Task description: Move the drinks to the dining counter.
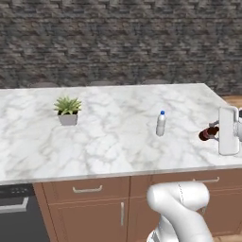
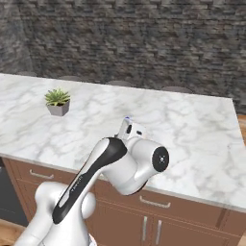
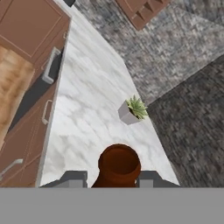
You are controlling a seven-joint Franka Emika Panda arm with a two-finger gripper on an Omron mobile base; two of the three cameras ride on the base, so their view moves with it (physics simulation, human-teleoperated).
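Cola bottle (image 3: 119,166): slim, dark brown with a reddish-brown cap end, seen end-on in the hand view between the two dark finger tips. In the left base view it lies sideways in the air at the right edge, over the right end of the island. The gripper (image 3: 111,178) is closed on it, one tip on each side.

Water bottle (image 1: 161,124): small, whitish and clear, blue cap, upright on the marble, right of centre and well apart from the plant. In the right base view its blue cap just shows above the arm's white wrist.

Dining counter (image 1: 108,142): long island, white top with grey veins, brown wooden cabinet fronts with metal bar handles below, a dark dishwasher front (image 1: 16,215) at the lower left.

Potted plant (image 1: 68,110): spiky green leaves in a small grey square pot, upright on the left part of the top.

Surroundings: a dark grey stone wall (image 1: 118,42) behind the island; wooden floor at the far right. The marble between the water bottle and the held bottle is bare.

Writing: no label or brand can be read on either bottle.
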